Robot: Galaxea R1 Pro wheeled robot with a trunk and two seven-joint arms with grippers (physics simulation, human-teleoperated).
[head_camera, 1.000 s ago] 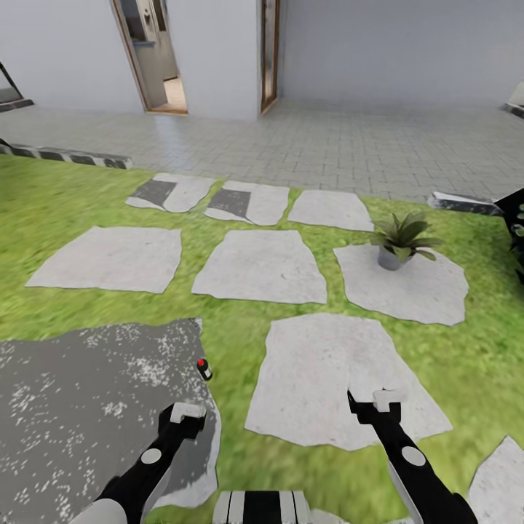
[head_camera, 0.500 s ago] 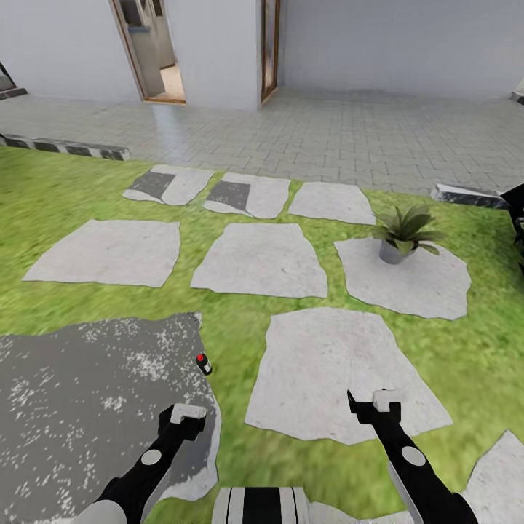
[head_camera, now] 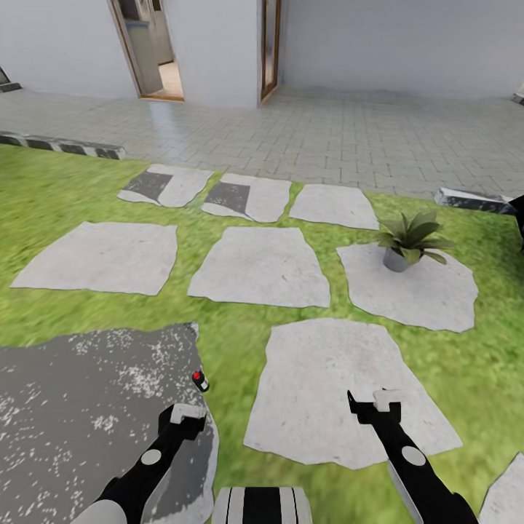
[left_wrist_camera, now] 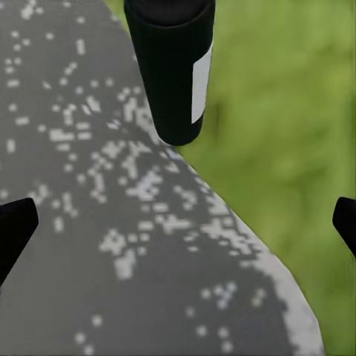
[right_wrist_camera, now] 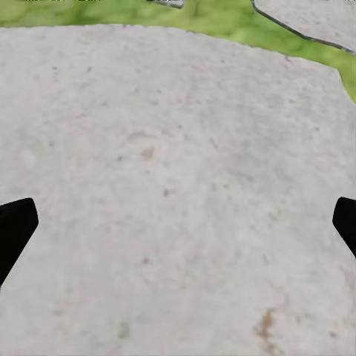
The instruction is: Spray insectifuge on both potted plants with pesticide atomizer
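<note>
Dark atomizer (left_wrist_camera: 172,67) upright ahead of wide-spread left jaws, seemingly untouched.

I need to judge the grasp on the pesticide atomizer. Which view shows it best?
The left wrist view: the pesticide atomizer looms large and dark at the patio edge. In the head view the atomizer is tiny, ahead of the left gripper.
</note>
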